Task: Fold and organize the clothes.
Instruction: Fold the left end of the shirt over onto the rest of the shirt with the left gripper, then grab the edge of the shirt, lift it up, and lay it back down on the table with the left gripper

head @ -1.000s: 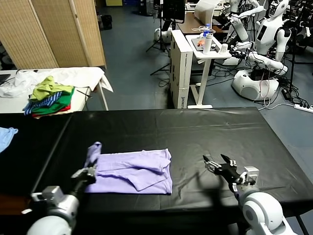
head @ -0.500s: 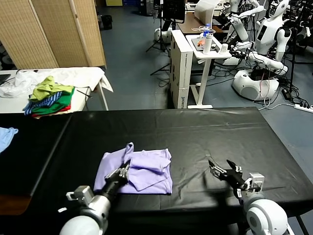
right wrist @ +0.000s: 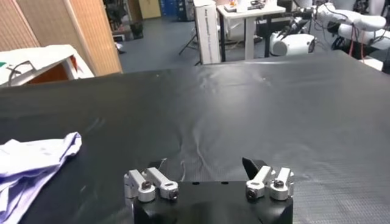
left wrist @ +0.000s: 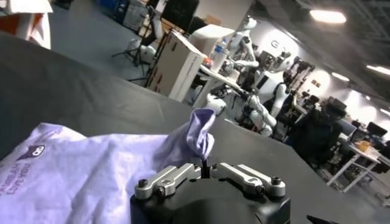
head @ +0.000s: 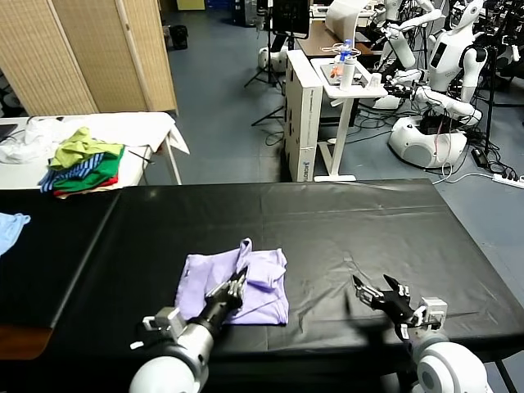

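Pinching a bit of the lavender T-shirt (head: 237,282), the left gripper (head: 233,286) sits over the middle of the shirt with its fingers closed tight on a raised peak of fabric that sticks up above the rest. The shirt lies partly folded on the black desk (head: 344,221), toward the near edge and a bit left of center. In the left wrist view you can see a slice of darker purple print (left wrist: 27,164) on the cloth below the gripper.

The right gripper (head: 385,296) hangs over bare desk near the front edge, well apart from the shirt, fingers spread wide and holding nothing.

Off to the far left there's a white side table (head: 139,127) with a colorful pile of clothes (head: 82,160), and a light blue garment (head: 10,228) at the desk's left edge.
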